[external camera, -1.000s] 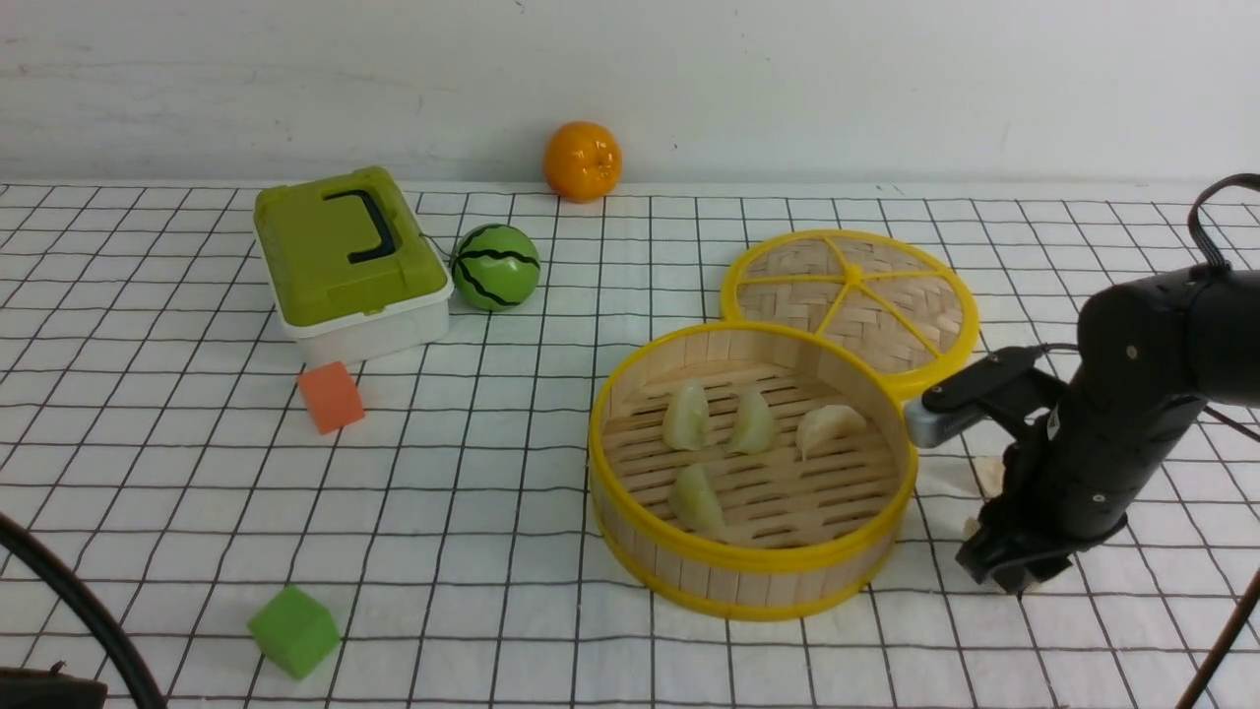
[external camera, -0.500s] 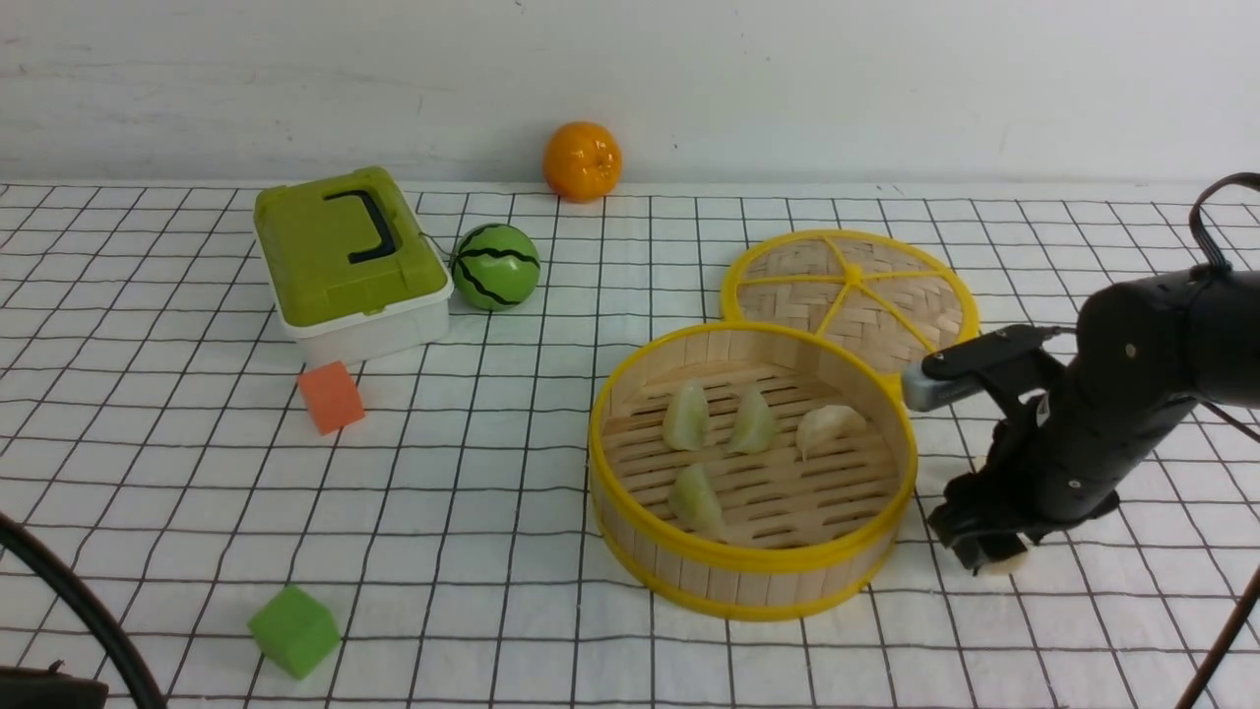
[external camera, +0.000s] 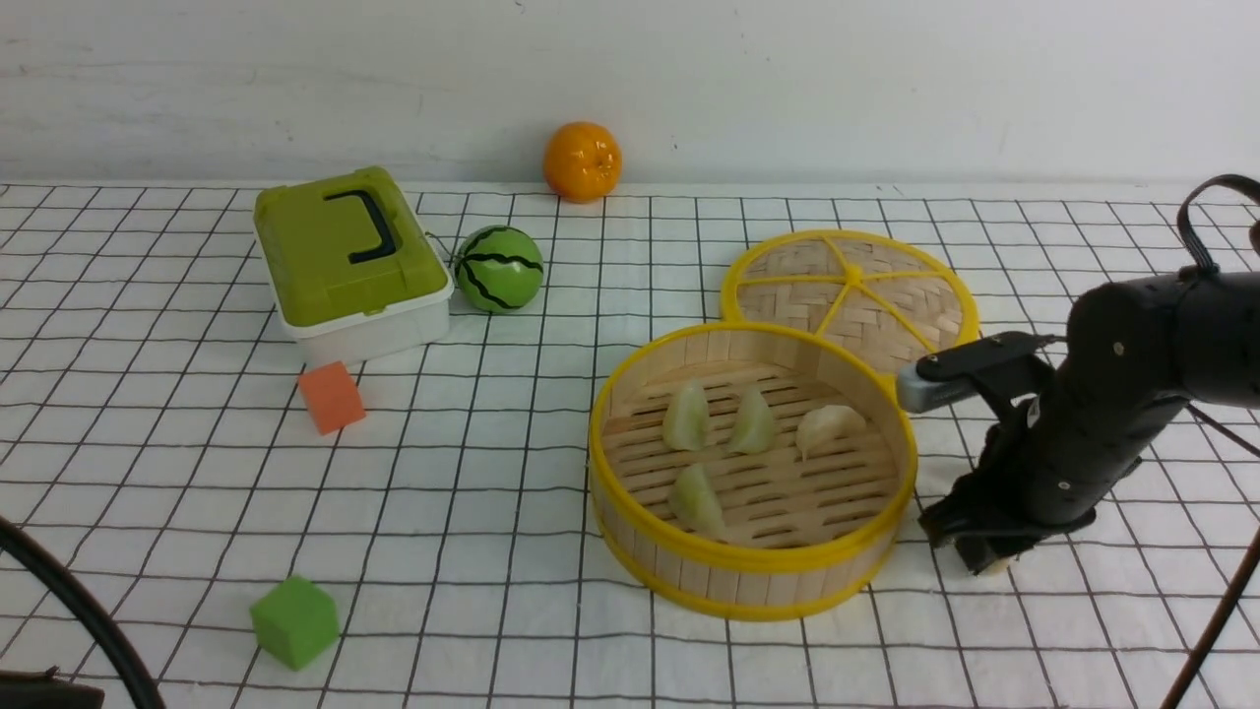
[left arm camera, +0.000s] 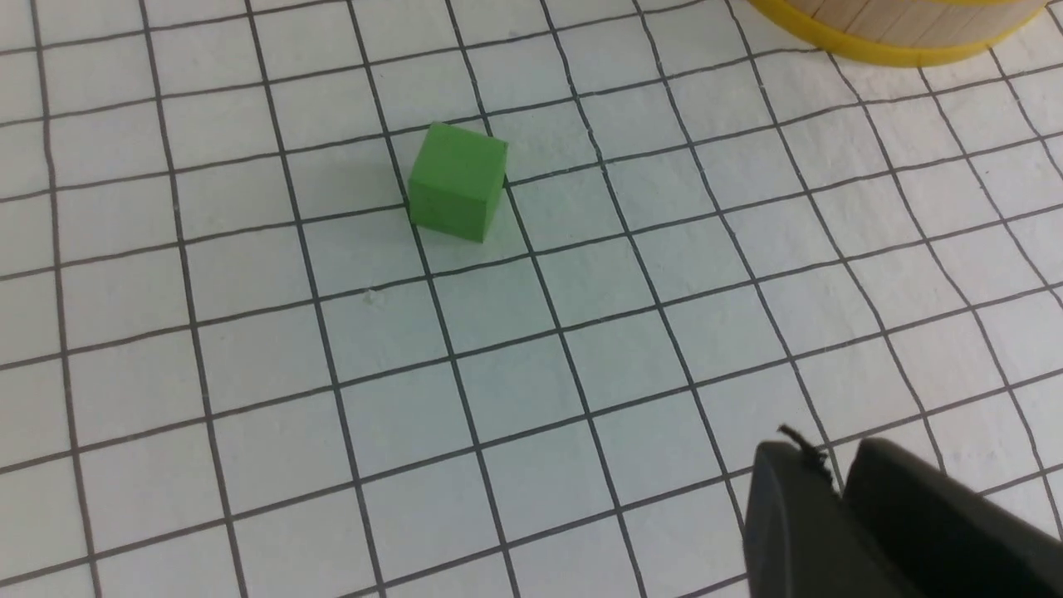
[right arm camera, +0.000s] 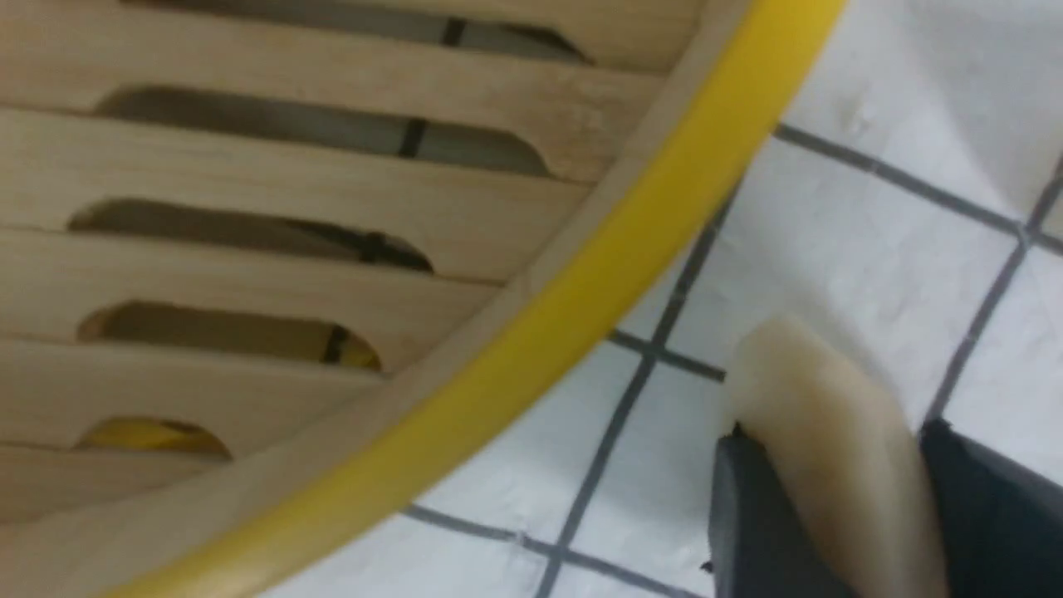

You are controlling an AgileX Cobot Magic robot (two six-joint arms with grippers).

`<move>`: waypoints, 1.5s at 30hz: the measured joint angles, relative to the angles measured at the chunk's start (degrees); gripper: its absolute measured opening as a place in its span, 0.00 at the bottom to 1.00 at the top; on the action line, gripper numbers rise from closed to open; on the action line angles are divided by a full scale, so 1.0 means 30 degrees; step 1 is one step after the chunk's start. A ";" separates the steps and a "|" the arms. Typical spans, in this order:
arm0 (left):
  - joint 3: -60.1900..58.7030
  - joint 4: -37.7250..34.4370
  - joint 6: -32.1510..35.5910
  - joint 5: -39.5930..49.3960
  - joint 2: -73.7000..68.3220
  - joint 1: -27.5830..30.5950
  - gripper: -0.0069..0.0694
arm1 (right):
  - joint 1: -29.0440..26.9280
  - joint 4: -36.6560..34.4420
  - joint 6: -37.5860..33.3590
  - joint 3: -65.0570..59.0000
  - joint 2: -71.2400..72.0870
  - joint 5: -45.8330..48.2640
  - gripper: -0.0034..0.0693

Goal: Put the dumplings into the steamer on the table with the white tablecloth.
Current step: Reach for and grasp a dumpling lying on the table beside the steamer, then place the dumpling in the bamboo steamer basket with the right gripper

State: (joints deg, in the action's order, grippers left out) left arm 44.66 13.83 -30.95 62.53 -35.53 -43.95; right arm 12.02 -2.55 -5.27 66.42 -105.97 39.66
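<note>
The steamer [external camera: 630, 394] stands right of the table's middle on the white tablecloth [external camera: 472, 473], with several pale dumplings [external camera: 753, 421] on its slatted floor. My right gripper [external camera: 987, 561] hangs low just outside the steamer's right wall. In the right wrist view this gripper [right arm camera: 835, 438] is shut on a cream dumpling [right arm camera: 797, 374], next to the yellow rim [right arm camera: 581, 291]. My left gripper [left arm camera: 835, 465] is slightly open with nothing in it, above bare cloth near the front left. The steamer's base [left arm camera: 880, 50] shows in its view.
The woven yellow-rimmed lid [external camera: 851, 295] lies behind the steamer. At the back left stand a green lidded box [external camera: 349, 261], a watermelon ball [external camera: 497, 268] and an orange [external camera: 582, 161]. An orange cube [external camera: 331, 396] and a green cube [external camera: 293, 622] [left arm camera: 458, 181] sit on the left.
My right gripper has moved left toward the steamer's wall, with a dumpling now pinched between its fingers. The left arm and the dumplings in the steamer have not moved.
</note>
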 joint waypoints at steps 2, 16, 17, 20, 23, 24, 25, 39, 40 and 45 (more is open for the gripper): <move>0.0000 0.0000 0.0000 0.0037 0.0000 0.0000 0.21 | 0.0000 0.0040 0.0125 0.0239 0.0295 0.0513 0.38; 0.0000 0.0263 0.0000 -0.0059 0.0000 0.0000 0.22 | 0.4696 -0.1653 0.1266 0.3617 0.1369 0.1123 0.38; 0.0000 0.0278 0.0000 -0.0059 0.0000 0.0000 0.22 | 0.4739 -0.1653 0.1346 0.3617 0.1369 0.1123 0.38; 0.0000 0.0278 0.0000 -0.0059 0.0000 0.0000 0.23 | 0.4968 -0.1674 0.2399 0.3617 0.0174 -0.0326 0.38; 0.0000 0.0278 0.0000 0.0084 0.0000 0.0000 0.23 | 0.4975 -0.1602 0.3352 0.3617 -0.1046 -0.1555 0.38; 0.0000 0.0278 0.0000 0.0108 0.0000 0.0000 0.23 | 0.4975 -0.1602 0.3371 0.3617 -0.1107 -0.1584 0.38; 0.0000 0.0278 0.0000 0.0291 0.0000 0.0000 0.23 | 0.4975 -0.1602 0.3482 0.3617 -0.1490 -0.1806 0.38; 0.0000 0.0298 0.0000 0.0523 0.0000 0.0000 0.24 | 0.4932 0.0209 0.2898 0.6454 0.0045 0.4455 0.75; 0.0000 0.0298 0.0000 0.0523 0.0000 0.0000 0.24 | 0.4911 0.0345 0.2880 0.6498 0.0138 0.4686 0.75; 0.0000 0.0298 0.0000 0.0523 0.0000 0.0000 0.24 | 0.2652 0.2625 0.3050 0.6811 0.1880 0.6416 0.75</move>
State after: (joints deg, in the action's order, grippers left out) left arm 44.66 14.72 -30.95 64.10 -35.53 -43.95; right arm 19.98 5.33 3.88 86.85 -100.33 58.91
